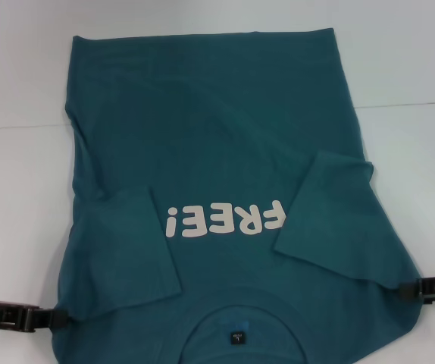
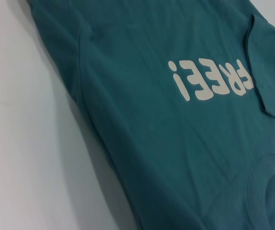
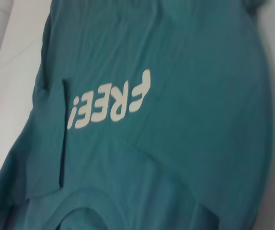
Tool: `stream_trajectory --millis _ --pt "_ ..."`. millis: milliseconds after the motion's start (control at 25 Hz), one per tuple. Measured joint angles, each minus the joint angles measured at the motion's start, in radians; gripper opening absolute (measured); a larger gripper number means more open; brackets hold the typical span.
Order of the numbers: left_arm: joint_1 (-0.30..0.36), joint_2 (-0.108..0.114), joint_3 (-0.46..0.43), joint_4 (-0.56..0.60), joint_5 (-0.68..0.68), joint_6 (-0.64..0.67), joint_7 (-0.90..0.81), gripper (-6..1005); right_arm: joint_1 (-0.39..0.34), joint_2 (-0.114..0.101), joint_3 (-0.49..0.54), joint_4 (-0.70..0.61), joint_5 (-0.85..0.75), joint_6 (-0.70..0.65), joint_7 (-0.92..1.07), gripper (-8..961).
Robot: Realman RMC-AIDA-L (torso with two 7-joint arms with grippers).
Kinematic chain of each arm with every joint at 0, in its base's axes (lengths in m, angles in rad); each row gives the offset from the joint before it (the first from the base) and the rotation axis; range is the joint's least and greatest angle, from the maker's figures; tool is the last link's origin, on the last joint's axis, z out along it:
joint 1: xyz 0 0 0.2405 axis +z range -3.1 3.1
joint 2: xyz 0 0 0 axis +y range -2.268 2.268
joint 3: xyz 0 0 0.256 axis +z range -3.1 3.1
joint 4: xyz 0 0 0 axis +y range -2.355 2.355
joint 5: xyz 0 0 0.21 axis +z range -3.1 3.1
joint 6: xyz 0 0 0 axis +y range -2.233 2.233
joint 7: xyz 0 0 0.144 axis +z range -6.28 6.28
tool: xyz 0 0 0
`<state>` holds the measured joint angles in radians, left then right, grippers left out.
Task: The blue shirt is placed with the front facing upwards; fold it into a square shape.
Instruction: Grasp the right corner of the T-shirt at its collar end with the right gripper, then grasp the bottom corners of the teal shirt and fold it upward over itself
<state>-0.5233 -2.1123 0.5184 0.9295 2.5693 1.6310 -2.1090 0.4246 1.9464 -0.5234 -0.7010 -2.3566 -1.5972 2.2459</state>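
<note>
Nearest the camera lies the round collar [image 1: 236,322] of the blue shirt [image 1: 217,129], its small dark label [image 1: 236,335] showing inside, so the garment lies front up on the white table [image 1: 20,76] with its neck toward the robot and its hem at the far end.

Either side of the collar, at the shoulder edges, sit the two grippers. To the collar's left, the left gripper [image 1: 62,318] touches the shirt's edge; to its right, the right gripper [image 1: 398,290] meets the cloth at the right shoulder. The left claw is together and the right one is apart, closing; whether the left is clamped on fabric I cannot tell, since the fingertips disappear at the cloth's edge and neither wrist view shows them.

Just beyond the collar, both short sleeves are already folded inward onto the chest: the left sleeve [image 1: 123,250] lies beside the end of the pale "FREE!" lettering [image 1: 225,220], and the right sleeve [image 1: 331,212] lies at an angle by its other end.

Farther from the collar, the body runs flat to the hem [image 1: 202,36], with some soft creases down the left side.

By my judgement the sleeve folds are done. What remains is the lengthwise fold, bringing the collar end and the hem together to make the square.
</note>
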Motion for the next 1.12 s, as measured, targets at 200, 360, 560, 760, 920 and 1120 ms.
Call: stream_trajectory --millis 200,360,560,760,920,1120 --pt "0.0 0.0 0.0 0.0 0.0 0.0 0.001 1 -0.002 -0.002 0.015 0.0 -0.003 0.001 0.001 474" --pt "0.0 0.0 0.001 0.0 0.0 -0.001 0.001 1 -0.002 -0.001 0.012 0.0 -0.005 0.003 0.001 387" --pt "0.0 0.0 0.002 0.0 -0.002 -0.002 0.001 1 -0.003 -0.001 0.008 0.0 -0.006 0.004 0.007 278" --pt "0.0 0.0 0.004 0.0 -0.003 -0.002 0.001 1 -0.003 -0.002 0.008 0.0 -0.007 0.005 0.008 31" --pt "-0.001 0.0 0.005 0.0 -0.003 -0.002 0.001 0 -0.007 -0.003 0.017 0.0 -0.007 0.006 0.0 31" --pt "0.002 0.008 -0.003 0.006 -0.003 0.014 -0.006 0 -0.027 0.0 0.054 0.0 0.001 0.008 -0.04 32"
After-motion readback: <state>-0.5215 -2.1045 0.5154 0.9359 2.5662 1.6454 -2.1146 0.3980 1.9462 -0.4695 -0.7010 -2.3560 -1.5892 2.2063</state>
